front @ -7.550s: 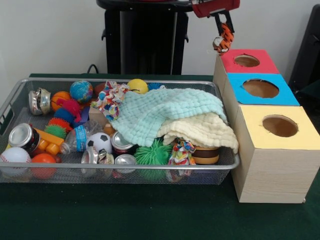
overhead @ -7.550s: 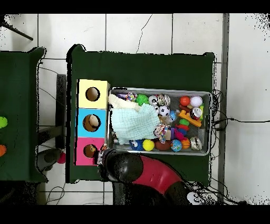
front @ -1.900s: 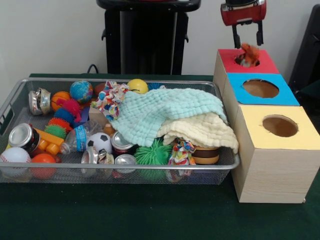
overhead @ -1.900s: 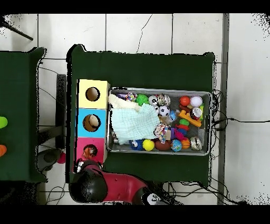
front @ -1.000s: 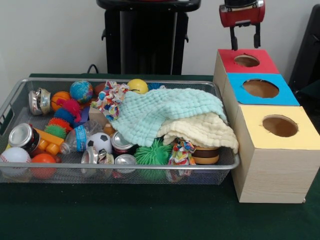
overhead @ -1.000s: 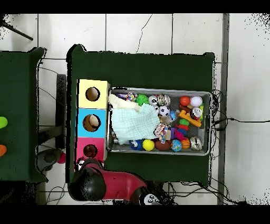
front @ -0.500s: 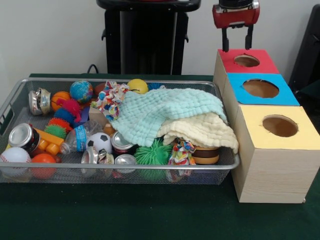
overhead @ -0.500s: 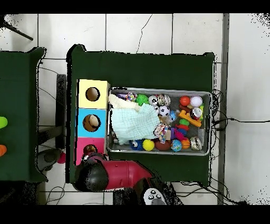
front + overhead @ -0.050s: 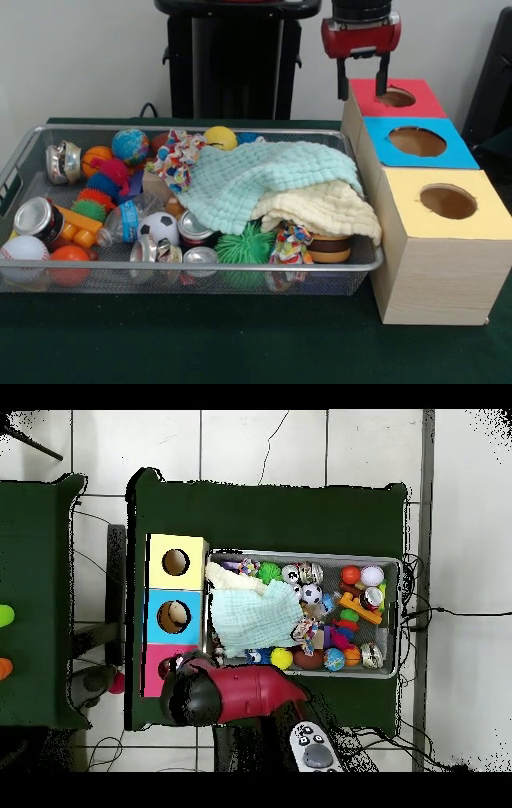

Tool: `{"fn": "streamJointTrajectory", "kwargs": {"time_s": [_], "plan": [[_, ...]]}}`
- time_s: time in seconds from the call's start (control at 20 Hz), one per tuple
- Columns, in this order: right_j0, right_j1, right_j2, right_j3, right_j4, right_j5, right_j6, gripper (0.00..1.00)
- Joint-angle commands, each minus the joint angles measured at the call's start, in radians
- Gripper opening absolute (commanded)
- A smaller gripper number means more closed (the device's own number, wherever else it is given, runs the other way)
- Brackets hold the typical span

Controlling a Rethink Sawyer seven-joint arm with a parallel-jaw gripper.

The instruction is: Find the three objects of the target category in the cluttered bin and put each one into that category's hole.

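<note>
Claw empty, over red box edge
Claw (image 9: 361, 78) spread open, holding nothing, at near-left edge of red box (image 9: 416, 98), beside its hole (image 9: 395, 97). Toys, cans, cloths (image 9: 264, 180) sit in wire bin (image 9: 192, 276) on bench (image 9: 240, 344).

I count three boxes: red (image 9: 398, 97), blue (image 9: 416, 142), yellow (image 9: 445, 202), one hole each. One bin (image 9: 16, 164), at nine o'clock from them. In it two cloths, mint (image 9: 260, 182) and cream (image 9: 324, 208), and at least five cans in sight.
</note>
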Motion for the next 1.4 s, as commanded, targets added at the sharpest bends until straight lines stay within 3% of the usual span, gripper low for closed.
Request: {"fn": "streamJointTrajectory", "kwargs": {"time_s": [0.05, 0.45, 1.0, 1.4], "plan": [[-0.037, 0.049, -0.011, -0.157, -0.108, 0.101, -0.047, 1.0], [-0.071, 0.07, 0.016, -0.154, -0.147, 0.069, -0.025, 1.0], [-0.065, 0.078, -0.01, -0.181, -0.199, 0.06, 0.008, 1.0], [-0.026, 0.079, -0.052, -0.202, -0.298, 0.056, -0.015, 1.0]]}}
